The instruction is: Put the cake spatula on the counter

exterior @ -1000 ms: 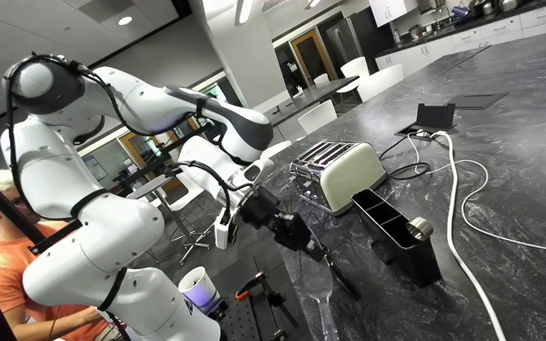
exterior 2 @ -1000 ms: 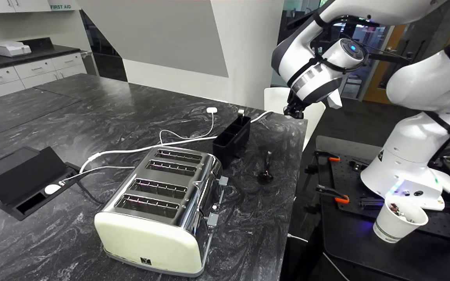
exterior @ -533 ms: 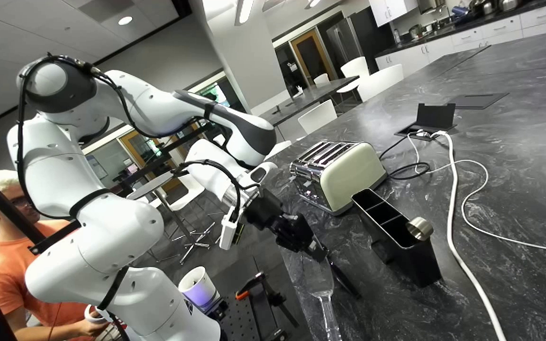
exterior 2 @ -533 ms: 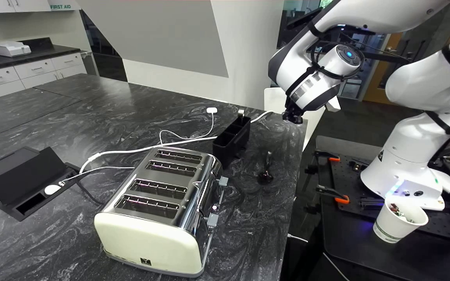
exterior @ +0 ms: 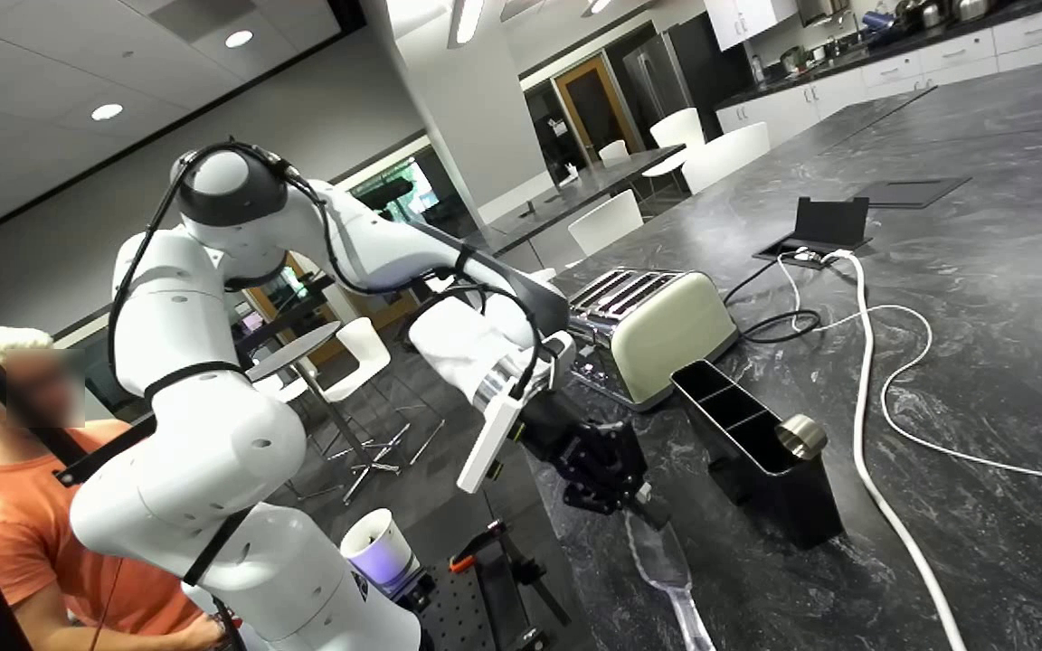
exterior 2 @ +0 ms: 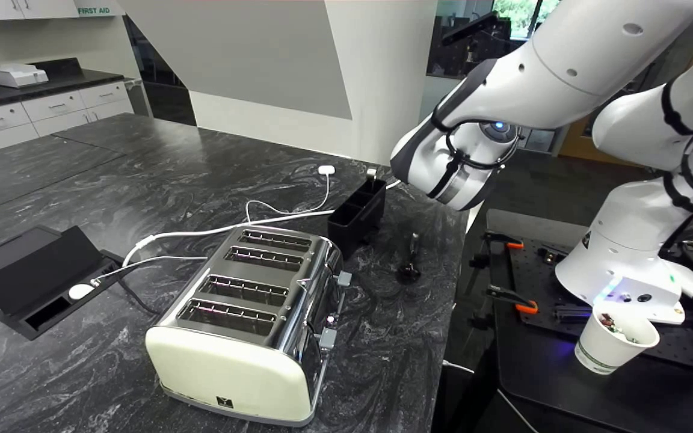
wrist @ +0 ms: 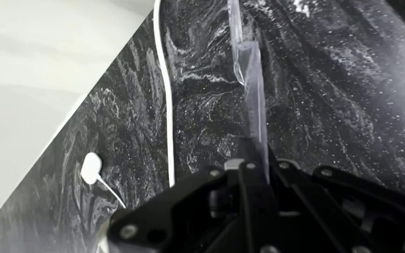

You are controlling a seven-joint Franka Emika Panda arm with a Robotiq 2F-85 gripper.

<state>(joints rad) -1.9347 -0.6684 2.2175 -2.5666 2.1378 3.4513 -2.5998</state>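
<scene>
The cake spatula is a clear, silvery utensil with a flat tapering blade; it shows in an exterior view (exterior: 661,556) and in the wrist view (wrist: 255,91). My gripper (exterior: 652,508) is shut on the tip end of its blade, also in the wrist view (wrist: 258,151). The see-through handle points away from the gripper, toward the bottom edge of that exterior view. The spatula is over the dark marbled counter (exterior 2: 160,162); I cannot tell whether it touches. In an exterior view the wrist hides gripper and spatula.
A cream and chrome toaster (exterior 2: 232,361) stands on the counter. Near it is a black divided holder (exterior: 761,452) with a metal piece at one end. A dark utensil (exterior 2: 409,264) lies near the counter edge. A white cable (wrist: 167,95) crosses the counter.
The gripper has moved right with the spatula in an exterior view, and the wrist has turned. In an exterior view the arm has come left and lower. The grip is unchanged.
</scene>
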